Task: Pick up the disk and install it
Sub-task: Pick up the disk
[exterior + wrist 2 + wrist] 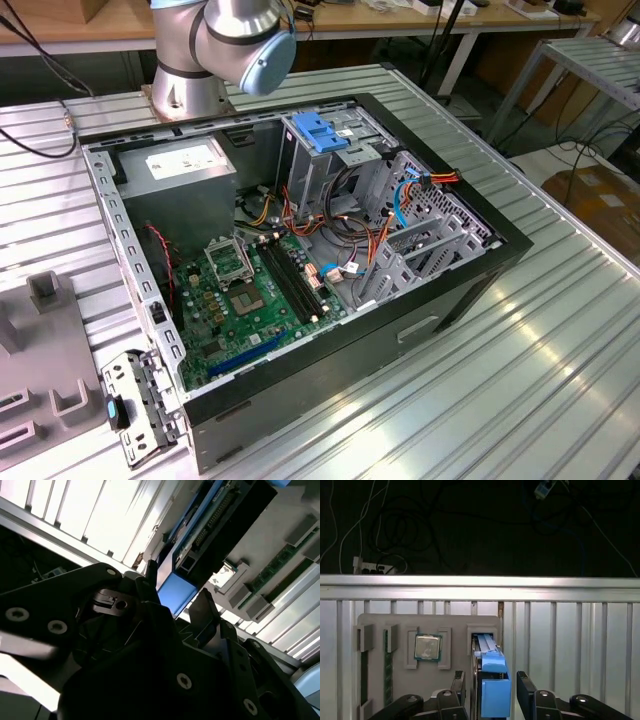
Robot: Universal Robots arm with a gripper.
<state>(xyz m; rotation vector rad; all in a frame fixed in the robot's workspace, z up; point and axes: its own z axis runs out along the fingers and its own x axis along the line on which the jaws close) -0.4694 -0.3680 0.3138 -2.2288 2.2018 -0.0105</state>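
The disk (492, 695) stands on edge in a slot of a grey holder plate (400, 625), with its blue rail end facing the camera in the first wrist view. My gripper (490, 676) straddles it with one dark finger on each side, open, and narrow gaps show at both sides. In the second wrist view the blue rail end of the disk (176, 592) sits between the two fingertips of the gripper (177, 580), and the disk's dark body runs away behind it. The open computer case (470, 290) lies on the metal table in the exterior view.
The holder plate also carries a silver processor chip (426, 646) and a memory stick (385, 665). Inside the case are a drive cage with a blue latch (318, 130), a grey power supply box (180, 165), the green motherboard (250, 300) and loose cables (380, 240). A metal bracket (135, 400) lies beside the case.
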